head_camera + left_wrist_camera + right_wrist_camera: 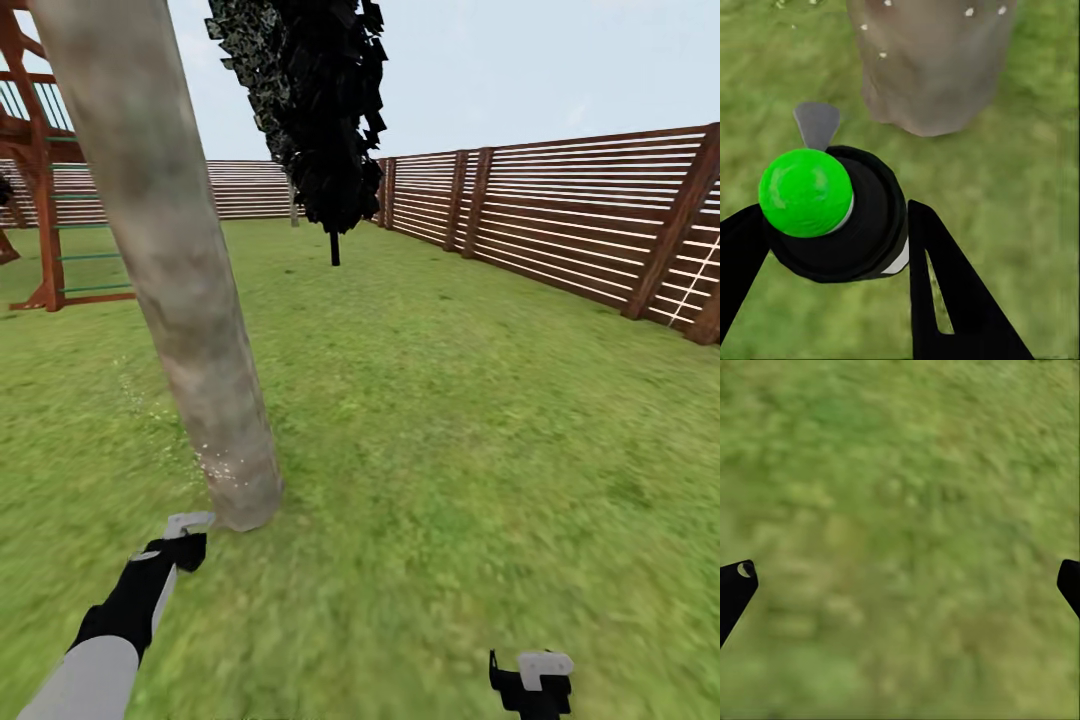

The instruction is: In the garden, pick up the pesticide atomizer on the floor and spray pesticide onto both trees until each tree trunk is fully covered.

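One tree's thick pale mottled trunk [190, 300] rises from the lawn at left in the head view, leaning in the picture. Small white specks dot its lower part near the base. My left gripper [180, 548] is low on the grass just in front of the trunk's foot, shut on the pesticide atomizer [188, 528]. In the left wrist view the atomizer [840, 217] shows a black top with a bright green spot and a grey nozzle aimed at the trunk base [934, 67], between my left gripper's [832, 225] fingers. My right gripper [530, 680] hangs open over bare grass [900, 585].
A brown slatted fence [560, 220] runs along the right and back. A thin-stemmed black-foliage tree [325, 110] stands mid-lawn behind the trunk. A red-brown wooden play frame [40, 180] is at far left. Open grass [450, 430] spreads right of the trunk.
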Controlling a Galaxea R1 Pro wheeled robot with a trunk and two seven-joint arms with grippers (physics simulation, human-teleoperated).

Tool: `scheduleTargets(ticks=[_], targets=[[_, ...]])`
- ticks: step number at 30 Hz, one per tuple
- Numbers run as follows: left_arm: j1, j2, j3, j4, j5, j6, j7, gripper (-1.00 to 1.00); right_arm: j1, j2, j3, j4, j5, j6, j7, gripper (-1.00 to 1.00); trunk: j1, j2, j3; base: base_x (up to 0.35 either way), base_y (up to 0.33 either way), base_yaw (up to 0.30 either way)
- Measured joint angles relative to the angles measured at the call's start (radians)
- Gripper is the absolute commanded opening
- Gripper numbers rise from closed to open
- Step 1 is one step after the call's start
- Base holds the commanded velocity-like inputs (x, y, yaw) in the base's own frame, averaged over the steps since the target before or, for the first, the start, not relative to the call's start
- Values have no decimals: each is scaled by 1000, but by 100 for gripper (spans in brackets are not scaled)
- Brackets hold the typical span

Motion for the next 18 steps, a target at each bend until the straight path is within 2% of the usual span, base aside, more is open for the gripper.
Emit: scheduleTargets(ticks=[3, 6, 9, 13, 14, 16, 18], targets=[[-9, -5, -85, -101, 1, 55, -68, -100, 0, 0, 1, 0, 1, 0, 2, 100, 0, 0, 0, 0, 0, 6], [-7, -4, -114, -169, 0, 146, -132, -100, 0, 0, 1, 0, 2, 0, 3, 100, 0, 0, 0, -40, 0, 0], [-2, -4, -119, -230, -2, 178, -168, -100, 0, -1, 1, 0, 2, 0, 3, 100, 0, 0, 0, -288, 0, 0], [-8, -4, -120, -256, -3, 212, -172, -100, 0, 0, 1, 0, 2, 0, 3, 100, 0, 0, 0, -294, -36, 0], [-10, -4, -120, -265, -3, 217, -173, -100, 0, 0, 1, 0, 2, 0, 3, 100, 0, 0, 0, -115, -94, 0], [-21, -4, -121, -316, -3, 283, -173, -100, 0, 0, 1, 0, 2, 0, 3, 100, 0, 0, 0, -37, -37, 0], [-23, -5, -121, -366, -2, 311, -176, -100, 0, -1, 1, 0, 2, 0, 3, 100, 0, 0, 0, -8, -8, 0]])
